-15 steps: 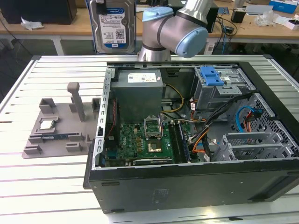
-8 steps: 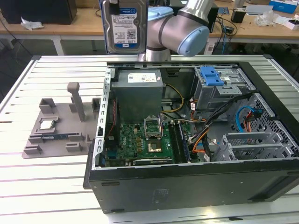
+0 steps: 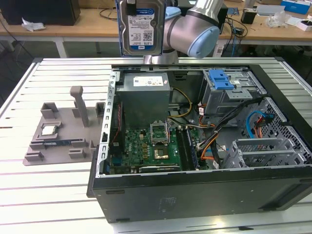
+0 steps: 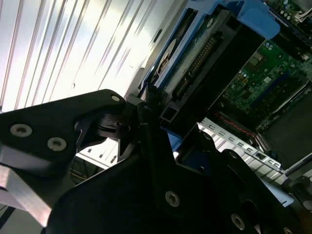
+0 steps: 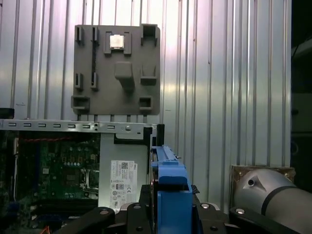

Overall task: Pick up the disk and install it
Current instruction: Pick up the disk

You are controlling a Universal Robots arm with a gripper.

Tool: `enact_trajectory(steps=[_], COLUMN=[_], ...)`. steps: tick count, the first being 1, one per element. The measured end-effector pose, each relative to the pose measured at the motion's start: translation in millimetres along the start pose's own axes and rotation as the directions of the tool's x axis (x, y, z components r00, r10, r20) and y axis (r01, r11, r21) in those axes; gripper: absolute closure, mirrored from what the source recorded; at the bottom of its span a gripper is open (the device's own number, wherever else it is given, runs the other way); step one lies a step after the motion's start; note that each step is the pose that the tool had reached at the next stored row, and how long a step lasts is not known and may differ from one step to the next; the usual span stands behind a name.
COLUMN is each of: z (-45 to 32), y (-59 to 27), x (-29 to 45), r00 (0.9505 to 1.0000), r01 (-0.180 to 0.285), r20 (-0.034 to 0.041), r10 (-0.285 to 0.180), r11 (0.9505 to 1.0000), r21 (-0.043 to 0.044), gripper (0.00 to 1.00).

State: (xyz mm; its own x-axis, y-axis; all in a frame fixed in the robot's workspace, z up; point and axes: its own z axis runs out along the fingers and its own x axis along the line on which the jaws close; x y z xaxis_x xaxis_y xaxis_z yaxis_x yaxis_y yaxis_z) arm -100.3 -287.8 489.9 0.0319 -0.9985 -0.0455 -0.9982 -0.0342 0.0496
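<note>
**Desk:** Where's the disk?

**Operator:** Up in the air. I have the disk (image 3: 143, 27) hanging upright over the back edge of the open computer case (image 3: 195, 192), label towards the exterior camera. The gripper (image 5: 170, 202) is clamped on its blue rail.

**Desk:** Which step is that?

**Operator:** Pick-up looks done to me; installing isn't. Seating it would call for lining the rails up squarely with the drive cage (image 3: 222, 80).

**Desk:** And around it?

**Operator:** I see a ribbed metal table (image 3: 58, 195), a grey parts tray (image 3: 63, 134) beside the case, and wooden benches (image 3: 92, 19) behind.
</note>
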Motion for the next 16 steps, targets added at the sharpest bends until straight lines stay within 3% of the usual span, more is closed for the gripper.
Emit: enact_trajectory(steps=[3,16], z=[-0.2,-1.1], y=[-3.6,-4.9], x=[1.2,21.7], r00=[1.0,1.0], r01=[0.0,0.0], r20=[0.0002,0.0001], r10=[0.0,0.0], r11=[1.0,1.0], r21=[0.0001,0.0], gripper=[0.63,0.63])
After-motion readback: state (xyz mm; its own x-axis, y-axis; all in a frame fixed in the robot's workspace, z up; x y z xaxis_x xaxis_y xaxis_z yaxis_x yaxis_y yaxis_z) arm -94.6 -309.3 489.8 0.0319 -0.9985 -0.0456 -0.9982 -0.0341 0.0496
